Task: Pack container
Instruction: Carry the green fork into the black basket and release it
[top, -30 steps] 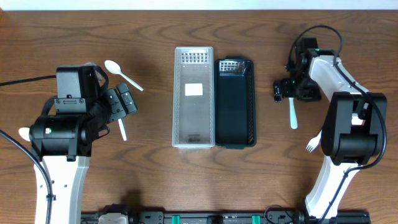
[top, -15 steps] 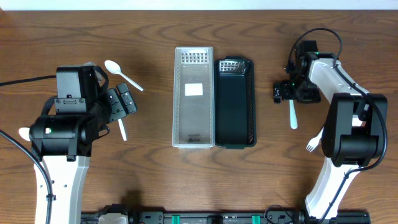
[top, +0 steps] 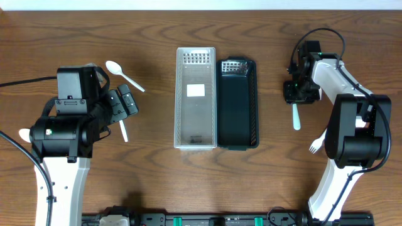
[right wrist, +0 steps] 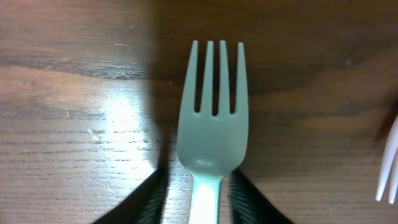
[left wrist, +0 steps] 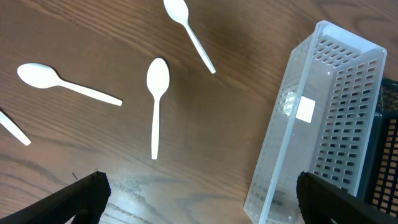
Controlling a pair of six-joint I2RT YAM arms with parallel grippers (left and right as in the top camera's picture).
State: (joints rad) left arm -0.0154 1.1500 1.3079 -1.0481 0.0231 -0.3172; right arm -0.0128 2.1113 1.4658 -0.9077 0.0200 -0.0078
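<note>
One second on, the right pincer (top: pixel 295 95) has narrowed astride the pale green fork (right wrist: pixel 211 130), which lies on the table (top: pixel 157 182) right of the black basket (top: pixel 237 107). Its jaws stand just short of the handle, so a grasp seems imminent. The left pincer (left wrist: pixel 202 198) gapes, idle.

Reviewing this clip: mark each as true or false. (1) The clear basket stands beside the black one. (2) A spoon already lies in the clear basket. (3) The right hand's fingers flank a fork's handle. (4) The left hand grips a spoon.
1. True: the clear basket stands beside the black basket, on the left arm's side.
2. False: the clear basket shows only a white label on its floor, no cutlery.
3. True: the right hand is down at the fork, one finger either side of its handle.
4. False: the left hand is open and empty; the nearest spoon lies on the table.
</note>
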